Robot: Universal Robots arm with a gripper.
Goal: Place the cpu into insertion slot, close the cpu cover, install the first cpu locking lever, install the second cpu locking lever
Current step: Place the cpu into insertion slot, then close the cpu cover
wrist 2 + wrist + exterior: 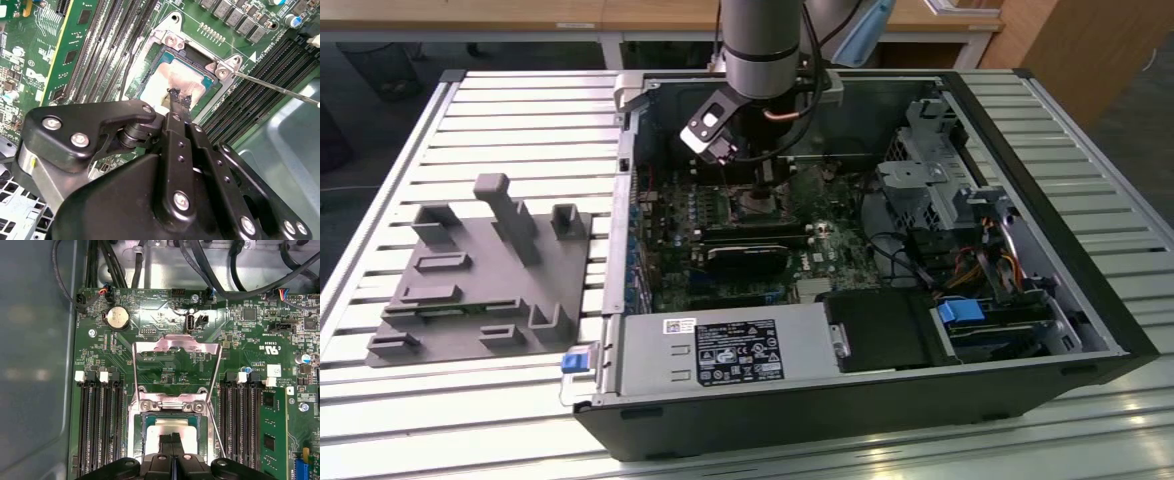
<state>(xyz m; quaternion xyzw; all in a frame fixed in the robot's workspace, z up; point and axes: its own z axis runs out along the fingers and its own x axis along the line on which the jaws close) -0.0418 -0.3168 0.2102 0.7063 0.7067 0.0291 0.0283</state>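
The black claw [178,97] is reaching down into an open black tower computer case [854,415], which is lying on its side on a slatted silver metal surface [494,100]. A grey moulded fixture tray [480,270] is sitting on the same surface, beside the case toward the exterior view's left.

In both wrist views the claw's two fingers are pressing together with no gap showing between them. Their tips are meeting over the middle of the cpu [165,80], a small flat square chip with a silvery-grey metal top smeared with pale paste. Whether the tips are touching the chip or hanging just above it, I cannot tell.

In the first wrist view the cpu [154,429] is lying flat inside the insertion slot [142,435], the black-rimmed square socket set into the green circuit board. The cpu cover [175,345], a thin dull-silver metal frame with a large square window, is lying flipped open on its hinge away from the socket, with green board showing through the window. Long black memory slots [100,425] are running along both sides of the socket. In the second wrist view a thin bare metal lever rod [275,89] is angling out from the socket's corner, away from the chip.
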